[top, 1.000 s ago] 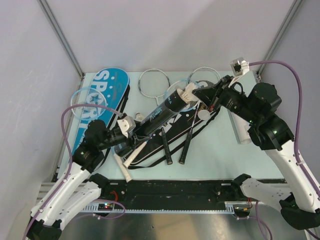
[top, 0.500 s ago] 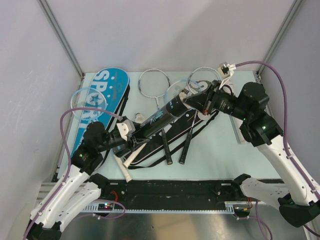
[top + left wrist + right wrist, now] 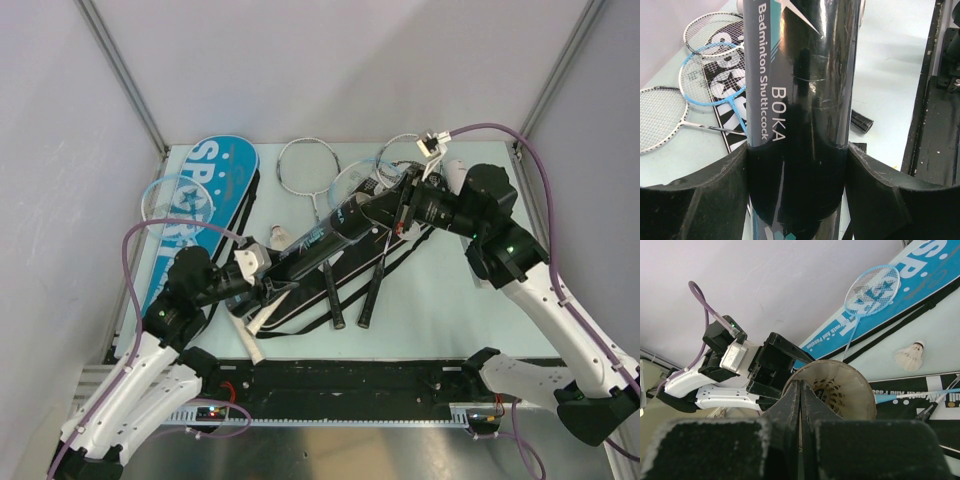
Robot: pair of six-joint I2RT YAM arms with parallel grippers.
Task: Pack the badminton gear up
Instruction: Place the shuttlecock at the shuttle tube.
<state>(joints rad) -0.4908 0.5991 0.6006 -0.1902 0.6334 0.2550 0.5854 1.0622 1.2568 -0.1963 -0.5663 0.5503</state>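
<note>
two arms share one job: my left gripper (image 3: 797, 172) is clamped round the lower end of the black tube (image 3: 322, 234), which is held tilted above the black bag (image 3: 300, 312), running from 8 o'clock to 2 o'clock over the table. my right gripper (image 3: 801, 392) is pressed together and empty, tips at the tube's open mouth, where stacked shuttlecocks (image 3: 832, 390) show inside. i judge the step is seating that stack. i'd push gently, straight along the tube's axis, left grip firm so nothing slides. one loose shuttlecock (image 3: 910, 356) lies at the tube's 9 o'clock side, not yet packed
</note>
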